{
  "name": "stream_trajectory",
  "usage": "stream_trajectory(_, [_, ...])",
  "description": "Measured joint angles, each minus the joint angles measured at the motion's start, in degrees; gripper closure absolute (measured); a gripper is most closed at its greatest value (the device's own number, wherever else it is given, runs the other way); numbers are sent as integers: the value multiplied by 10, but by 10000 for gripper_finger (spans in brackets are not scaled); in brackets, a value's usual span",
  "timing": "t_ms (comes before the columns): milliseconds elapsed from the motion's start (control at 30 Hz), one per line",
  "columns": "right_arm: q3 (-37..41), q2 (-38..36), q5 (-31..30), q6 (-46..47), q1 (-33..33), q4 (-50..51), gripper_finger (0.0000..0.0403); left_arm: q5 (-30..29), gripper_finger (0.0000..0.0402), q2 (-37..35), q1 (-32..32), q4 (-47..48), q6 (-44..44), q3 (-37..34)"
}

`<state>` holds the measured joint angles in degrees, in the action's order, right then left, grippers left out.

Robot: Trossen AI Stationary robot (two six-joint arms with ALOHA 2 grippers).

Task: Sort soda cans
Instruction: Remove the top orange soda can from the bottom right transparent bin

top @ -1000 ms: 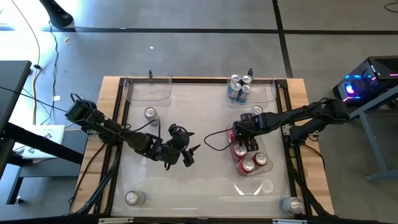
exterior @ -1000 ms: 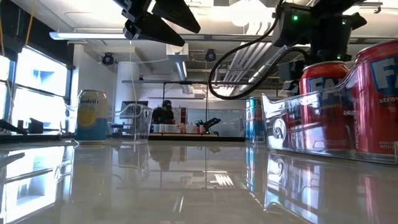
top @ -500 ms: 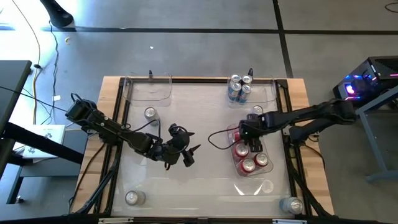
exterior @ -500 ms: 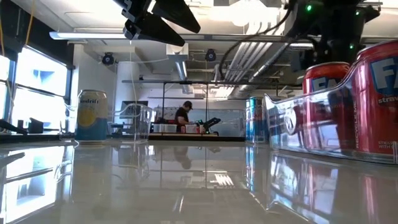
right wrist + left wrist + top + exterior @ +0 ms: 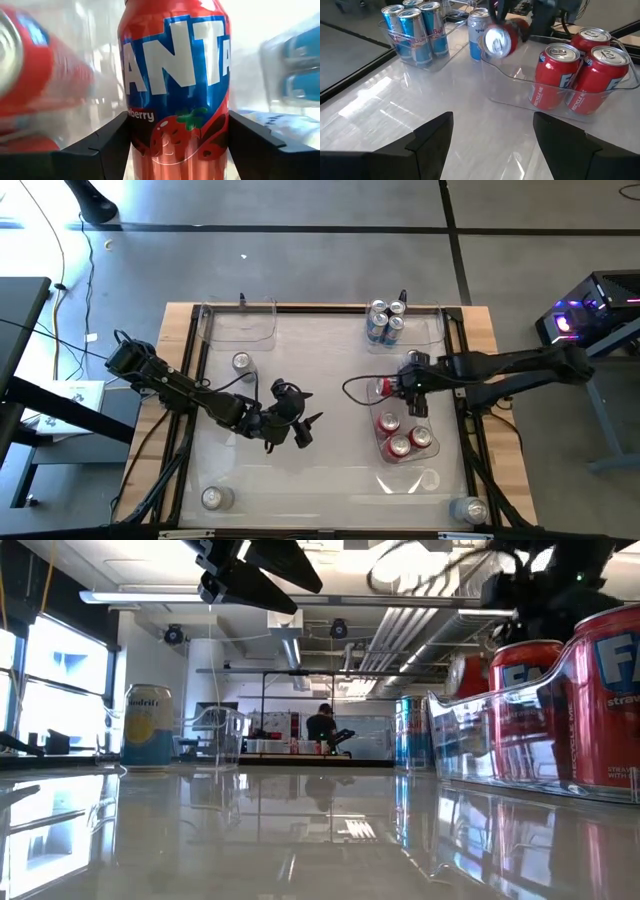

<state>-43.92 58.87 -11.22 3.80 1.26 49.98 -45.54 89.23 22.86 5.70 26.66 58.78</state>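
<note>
Soda cans are partly sorted: red ones in the clear bin (image 5: 425, 478) on my right, blue ones (image 5: 384, 321) at the far edge. My right gripper (image 5: 412, 388) clamps a red can (image 5: 176, 80) at the bin's far end, tipped sideways there. I judge it could slip or knock its red neighbours (image 5: 580, 70). My left gripper (image 5: 303, 428) hangs open over mid-table.

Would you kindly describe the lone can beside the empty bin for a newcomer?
Find the empty clear bin in a left-hand corner of the table. Beside it one soda can stands alone; unlike the red cans and blue cans, it is pale with yellow.
</note>
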Motion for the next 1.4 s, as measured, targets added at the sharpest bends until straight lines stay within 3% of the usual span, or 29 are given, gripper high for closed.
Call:
stream_trajectory(167, [-1, -55, -7, 8, 13, -46, 140, -2, 133, 0, 0, -26, -35, 0])
stream_trajectory(300, [-1, -73, 16, 8, 34, -170, 140, -2, 133, 0, 1, -81, -100, 0])
stream_trajectory(467, [-3, -42, 45, -15, 89, -360, 140, -2, 133, 0, 15, -168, -217, 0])
stream_trajectory(600, [-3, 8, 60, -38, 129, -435, 140, 0, 133, 0, 42, -234, -354, 7])
stream_trajectory(700, [-3, 44, 67, -41, 149, -448, 140, 22, 132, 0, 53, -237, -415, 31])
stream_trajectory(900, [-2, 87, 65, -42, 160, -474, 140, 165, 104, 3, 13, -116, -384, 115])
stream_trajectory(1033, [-2, 92, 65, -49, 156, -481, 140, 244, 75, 5, -9, -48, -390, 125])
stream_trajectory(1400, [-1, 92, 70, -49, 148, -479, 140, 216, 64, 56, -16, -89, -507, 126])
